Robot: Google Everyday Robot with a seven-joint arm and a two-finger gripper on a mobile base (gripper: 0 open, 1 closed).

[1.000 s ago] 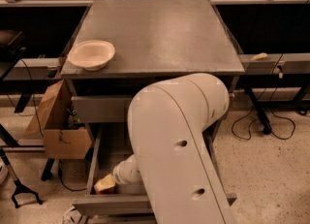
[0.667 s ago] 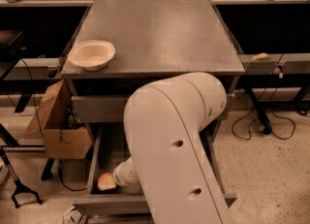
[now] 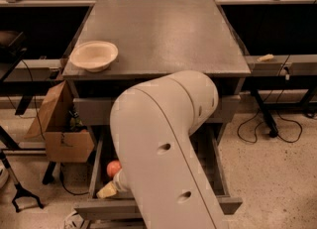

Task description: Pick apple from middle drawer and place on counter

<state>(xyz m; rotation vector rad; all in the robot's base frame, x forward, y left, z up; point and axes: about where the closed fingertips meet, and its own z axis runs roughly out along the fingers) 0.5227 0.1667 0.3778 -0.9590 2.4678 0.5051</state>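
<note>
Lower left, the gripper (image 3: 108,190) sits in the open middle drawer (image 3: 99,209), just beside the apple (image 3: 113,167); its grip state cannot be told.

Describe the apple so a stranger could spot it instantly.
Below the grey counter, the middle drawer stands pulled open. At its left end in the picture lies the apple, just above the gripper. It is the only small, round, red-orange thing there.

Dim warm overhead light brightens the counter (image 3: 163,29), while the gripper (image 3: 109,189) sits shadowed inside the middle drawer (image 3: 99,210)
</note>
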